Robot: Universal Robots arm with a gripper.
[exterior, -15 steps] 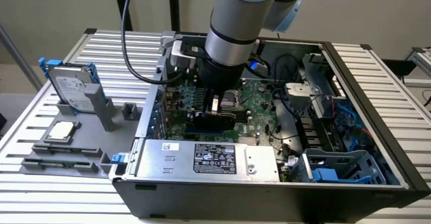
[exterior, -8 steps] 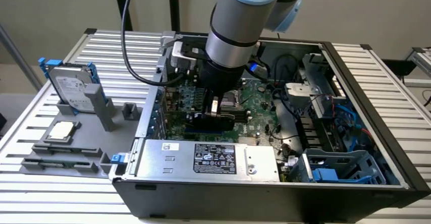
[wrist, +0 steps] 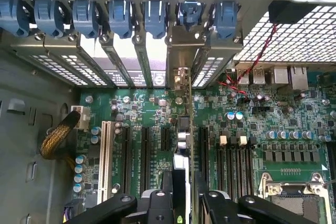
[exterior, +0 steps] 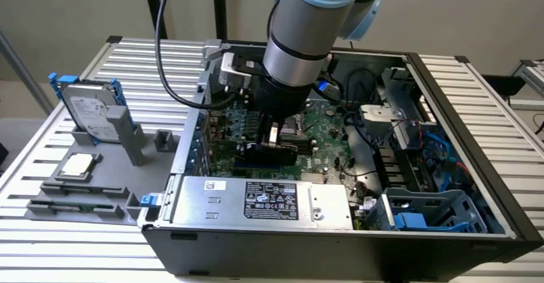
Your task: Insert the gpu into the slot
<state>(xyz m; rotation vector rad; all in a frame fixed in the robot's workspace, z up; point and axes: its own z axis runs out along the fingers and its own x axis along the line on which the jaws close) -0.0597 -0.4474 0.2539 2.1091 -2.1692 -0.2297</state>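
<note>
My gripper (exterior: 274,135) reaches down into the open computer case (exterior: 476,168) and is shut on the gpu (exterior: 274,152), whose black face shows just below the fingers. In the wrist view the gpu (wrist: 182,135) stands on edge between my fingers (wrist: 164,190). It runs from the gripper (wrist: 181,192) to its metal bracket (wrist: 181,51) at the case's rear openings. A dark blue strip, the slot (exterior: 259,166), shows right under the card's lower edge. I cannot tell whether the card is touching it. In the wrist view the card hides the slot.
Black expansion connectors (wrist: 144,150) and a white one (wrist: 105,156) flank the card. Memory strips (wrist: 236,161) and the silver processor socket (wrist: 291,187) lie on the other side. The power supply (exterior: 264,200) borders the board. A grey hard drive (exterior: 89,108) stands outside the case.
</note>
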